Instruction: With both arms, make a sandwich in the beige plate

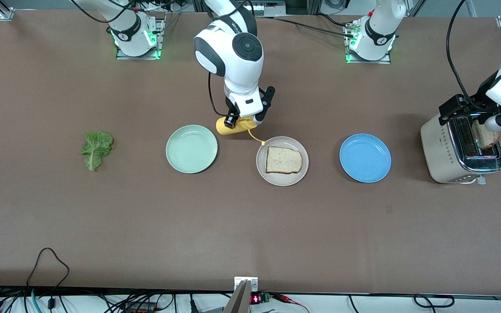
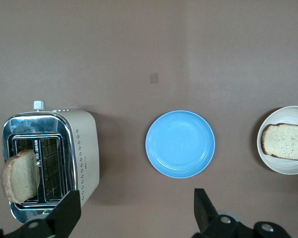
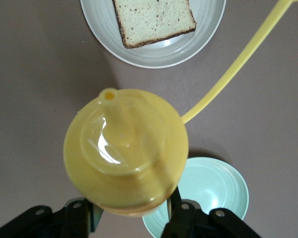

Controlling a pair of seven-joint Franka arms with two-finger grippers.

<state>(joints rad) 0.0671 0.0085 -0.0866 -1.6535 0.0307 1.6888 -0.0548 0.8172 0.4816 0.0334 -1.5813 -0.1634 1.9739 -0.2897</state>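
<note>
One slice of bread lies flat on the beige plate, also seen in the right wrist view as the bread on the plate. My right gripper is shut on a yellow squeeze bottle, tipped over the table between the mint plate and the beige plate; its cap strap hangs toward the beige rim. A second slice leans out of the toaster. My left gripper hangs open and empty above the toaster. The lettuce leaf lies at the right arm's end.
A pale mint-green plate sits beside the beige plate, toward the right arm's end. A blue plate sits between the beige plate and the toaster. Cables run along the table edge nearest the front camera.
</note>
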